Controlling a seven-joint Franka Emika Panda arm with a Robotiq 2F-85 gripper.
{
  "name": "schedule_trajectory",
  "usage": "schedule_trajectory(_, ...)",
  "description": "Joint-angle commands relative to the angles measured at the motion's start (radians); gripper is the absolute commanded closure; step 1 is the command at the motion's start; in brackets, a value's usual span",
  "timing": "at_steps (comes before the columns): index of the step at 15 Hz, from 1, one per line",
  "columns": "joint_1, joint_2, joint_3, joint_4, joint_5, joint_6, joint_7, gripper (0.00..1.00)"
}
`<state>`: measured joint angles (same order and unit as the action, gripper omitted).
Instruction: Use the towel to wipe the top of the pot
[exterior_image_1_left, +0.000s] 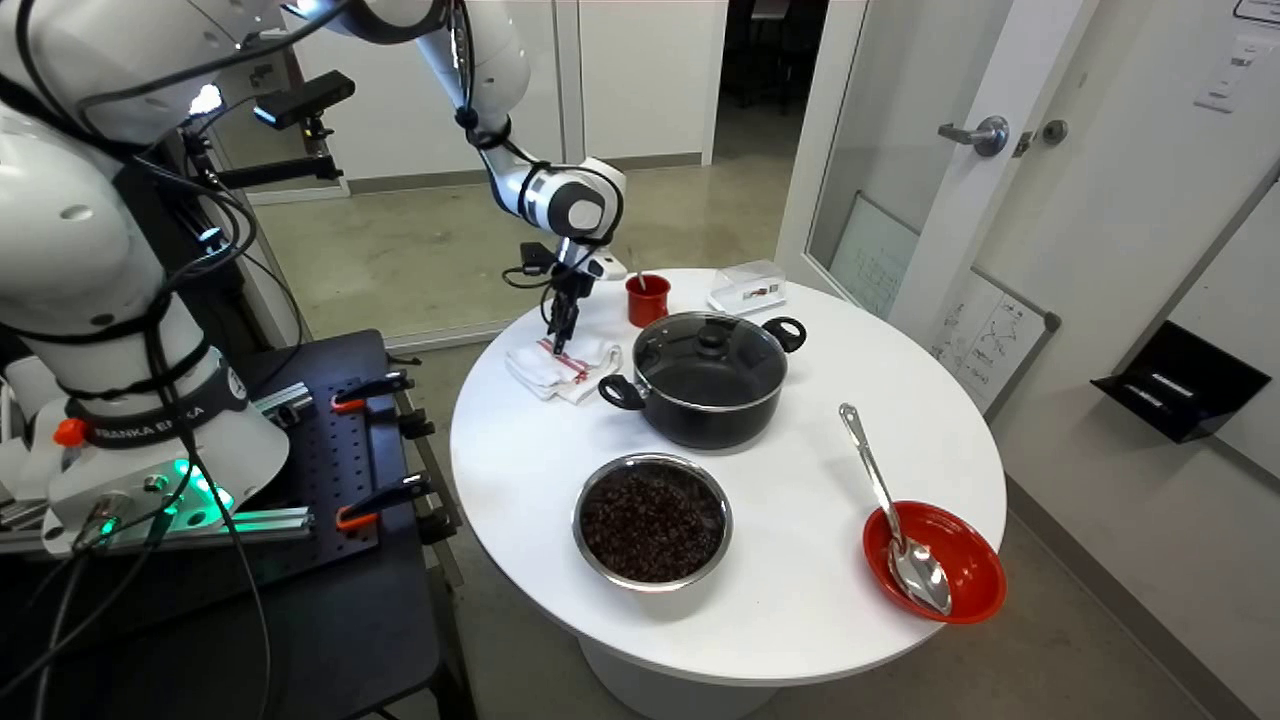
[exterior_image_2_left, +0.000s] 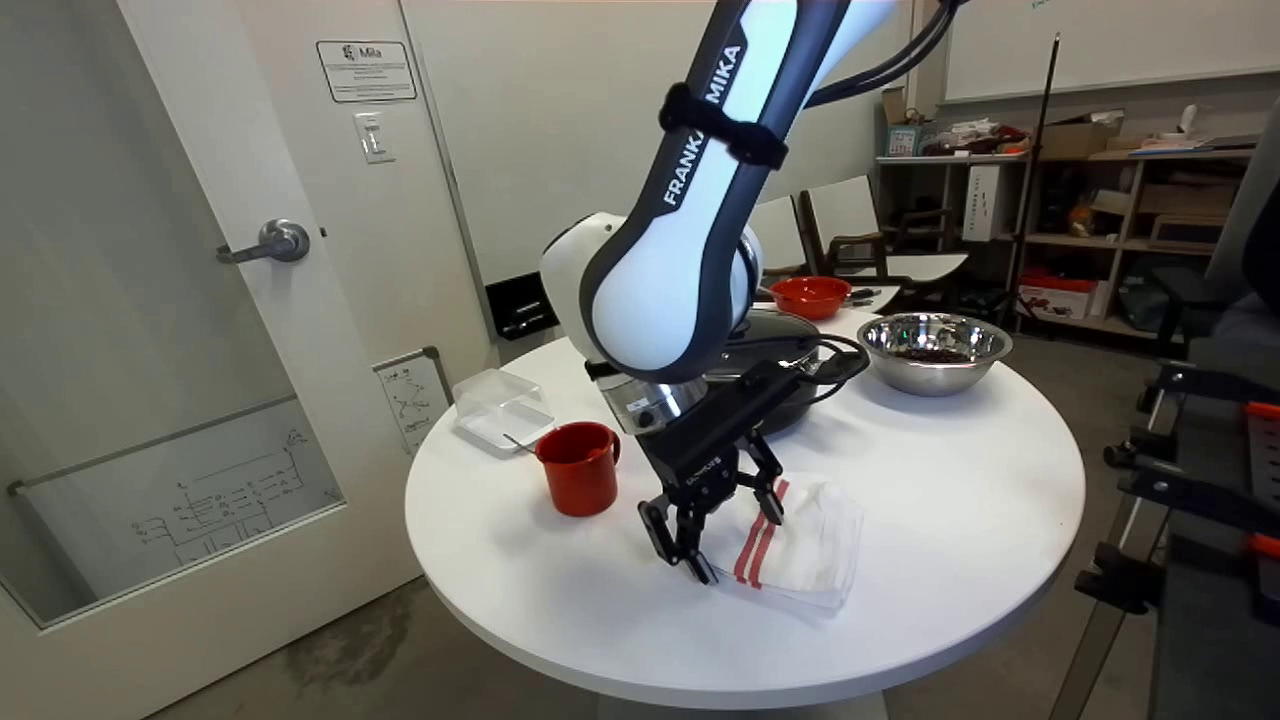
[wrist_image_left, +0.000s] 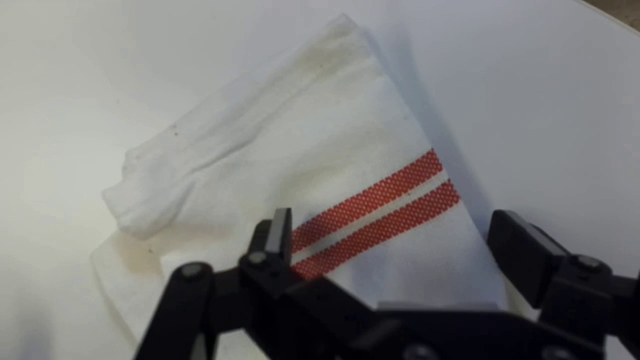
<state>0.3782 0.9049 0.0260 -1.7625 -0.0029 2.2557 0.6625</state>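
Observation:
The towel is white with two red stripes and lies folded on the table in both exterior views (exterior_image_1_left: 540, 374) (exterior_image_2_left: 822, 540) and in the wrist view (wrist_image_left: 300, 145). My gripper (exterior_image_1_left: 560, 338) is open and points down at the towel. In an exterior view, its fingertips (exterior_image_2_left: 740, 550) are spread at the striped edge. In the wrist view, the jaws (wrist_image_left: 392, 227) are wide apart, one finger over the stripes and one by the towel's edge. Whether they touch the cloth is unclear. The black pot (exterior_image_1_left: 705, 425) stands beside the towel with its glass lid (exterior_image_1_left: 690, 365) on; the arm partly hides it (exterior_image_2_left: 795, 412) in an exterior view.
A red mug (exterior_image_1_left: 648, 303) with a utensil and a clear plastic box (exterior_image_1_left: 750, 292) stand behind the pot. A steel bowl (exterior_image_1_left: 652, 586) of dark bits is near the front. A red bowl (exterior_image_1_left: 978, 560) holds a large spoon (exterior_image_1_left: 868, 465) at the table's edge.

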Motion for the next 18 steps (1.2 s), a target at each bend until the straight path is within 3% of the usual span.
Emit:
schedule_trajectory(1, 0.006, 0.021, -0.01, 0.031, -0.011, -0.041, -0.016, 0.27)
schedule_trajectory(11, 0.012, 0.03, -0.015, 0.045, -0.031, -0.093, -0.013, 0.99)
schedule_trajectory(13, 0.01, 0.027, -0.008, 0.051, -0.028, -0.096, -0.016, 1.0)
schedule_trajectory(18, -0.049, -0.02, 0.083, 0.02, 0.092, 0.064, -0.061, 0.97)
